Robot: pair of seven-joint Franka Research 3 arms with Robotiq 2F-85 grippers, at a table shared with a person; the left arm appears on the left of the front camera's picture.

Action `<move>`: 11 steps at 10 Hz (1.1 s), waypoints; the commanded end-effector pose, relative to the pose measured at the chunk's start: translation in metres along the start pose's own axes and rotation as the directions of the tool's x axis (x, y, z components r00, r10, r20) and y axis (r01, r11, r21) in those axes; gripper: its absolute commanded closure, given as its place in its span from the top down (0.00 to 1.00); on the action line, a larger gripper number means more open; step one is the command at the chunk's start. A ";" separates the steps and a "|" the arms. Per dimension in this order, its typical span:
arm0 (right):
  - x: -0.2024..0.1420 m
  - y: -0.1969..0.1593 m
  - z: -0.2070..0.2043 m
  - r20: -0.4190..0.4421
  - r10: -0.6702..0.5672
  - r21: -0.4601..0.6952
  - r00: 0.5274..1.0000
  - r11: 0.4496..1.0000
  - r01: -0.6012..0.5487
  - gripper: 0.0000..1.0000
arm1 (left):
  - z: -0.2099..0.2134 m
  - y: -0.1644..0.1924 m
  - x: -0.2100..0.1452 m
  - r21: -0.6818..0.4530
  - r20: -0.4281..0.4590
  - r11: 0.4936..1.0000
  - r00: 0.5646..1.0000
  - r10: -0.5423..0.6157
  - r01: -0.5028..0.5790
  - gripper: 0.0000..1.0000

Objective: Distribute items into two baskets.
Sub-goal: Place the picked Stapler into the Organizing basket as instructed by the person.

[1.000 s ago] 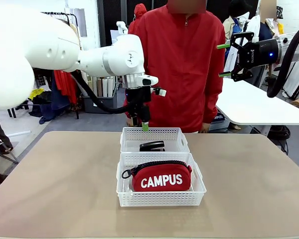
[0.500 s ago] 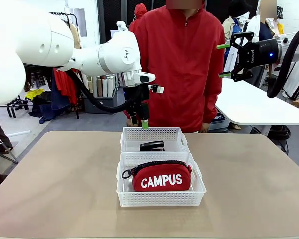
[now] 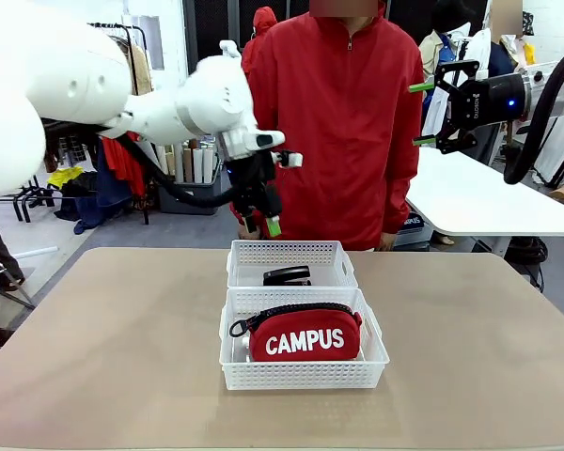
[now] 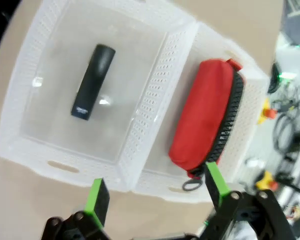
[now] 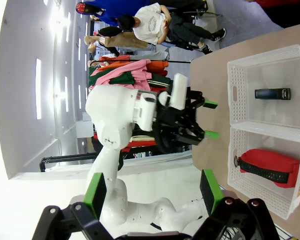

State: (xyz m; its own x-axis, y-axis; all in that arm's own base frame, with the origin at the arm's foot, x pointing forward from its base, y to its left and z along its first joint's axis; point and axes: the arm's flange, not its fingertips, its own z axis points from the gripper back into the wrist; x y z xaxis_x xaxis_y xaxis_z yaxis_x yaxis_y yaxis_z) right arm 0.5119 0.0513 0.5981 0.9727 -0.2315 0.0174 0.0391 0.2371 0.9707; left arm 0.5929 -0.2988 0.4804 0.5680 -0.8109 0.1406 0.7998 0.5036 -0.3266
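Red pouch [image 3: 305, 334] & stapler [image 3: 288, 275] in separate baskets; both end effectors released, w/ nothing gripped.

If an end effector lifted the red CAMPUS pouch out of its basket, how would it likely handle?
The red pouch looks like soft fabric with rounded, bulging sides, so it would probably give under a pinch and sag rather than stay stiff. Lying flat in the near basket, it seems unlikely to roll. Its zip pull ring hangs loose and might snag the lattice.

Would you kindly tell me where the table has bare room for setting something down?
Bare table lies wide open left and right of the two baskets. The middle is crowded: the far basket holds the stapler, the near basket the red pouch.
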 end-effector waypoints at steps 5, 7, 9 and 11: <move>-0.002 0.003 -0.001 -0.002 -0.013 0.005 1.000 1.000 0.013 1.00 | 0.115 0.030 -0.131 -0.451 0.281 0.855 0.869 0.408 -0.256 1.00; -0.002 0.003 -0.001 -0.002 -0.013 0.005 1.000 1.000 0.013 1.00 | 0.144 0.036 -0.160 -0.565 0.366 0.797 0.801 0.474 -0.213 1.00; -0.002 0.003 -0.001 -0.002 -0.013 0.005 1.000 1.000 0.013 1.00 | 0.154 0.039 -0.180 -0.610 0.441 0.774 0.739 0.510 -0.170 1.00; -0.002 0.003 -0.001 -0.002 -0.013 0.005 1.000 1.000 0.013 1.00 | 0.156 0.041 -0.183 -0.648 0.484 0.757 0.722 0.495 -0.085 1.00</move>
State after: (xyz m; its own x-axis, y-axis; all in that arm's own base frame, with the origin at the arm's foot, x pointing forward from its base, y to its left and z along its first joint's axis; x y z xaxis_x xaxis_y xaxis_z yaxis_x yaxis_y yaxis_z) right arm 0.5119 0.0514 0.5981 0.9727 -0.2313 0.0173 0.0392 0.2373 0.9706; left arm 0.5623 -0.0773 0.5945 0.9172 -0.2018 0.3436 0.3927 0.3109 -0.8656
